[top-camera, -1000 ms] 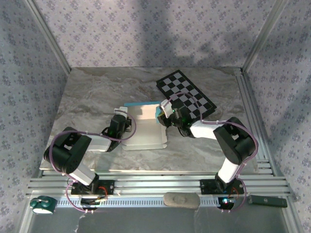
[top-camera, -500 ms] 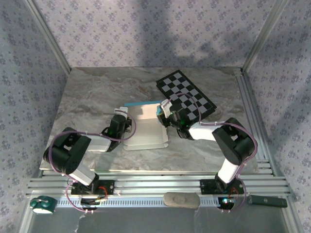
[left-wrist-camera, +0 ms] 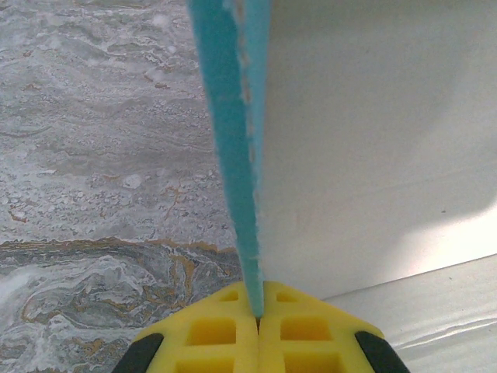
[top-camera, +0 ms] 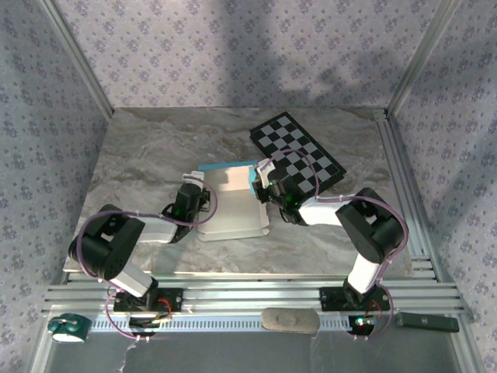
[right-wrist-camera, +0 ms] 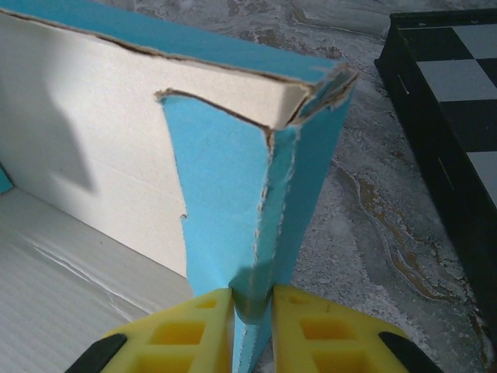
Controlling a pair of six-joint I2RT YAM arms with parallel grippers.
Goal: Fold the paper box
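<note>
Half-raised at mid-worktop: the thin cardboard paper box (top-camera: 233,208), white inside and turquoise-blue outside, lies open on the grey marbled worktop (top-camera: 147,148). The black-and-white checkerboard (top-camera: 299,154) sits just beside it, to the right and rear. Your left pincer (left-wrist-camera: 258,305) is pressed tight on the box's left wall (left-wrist-camera: 233,155), which stands upright with its blue face outward. Your right pincer (right-wrist-camera: 252,299) pinches the doubled turquoise corner flap (right-wrist-camera: 233,202) at the far right corner, where the rear wall meets the right side. The edges there look ragged, and the layers gape slightly at the top.

The step in hand appears to be standing up and locking the right side. To do it well, use the left wall as a steady anchor and swing the right flap along its crease rather than pulling upward. Mind that torn-looking corner, since thin board will likely buckle or tear under a twist. Steer the right wrist wide of the checkerboard.
</note>
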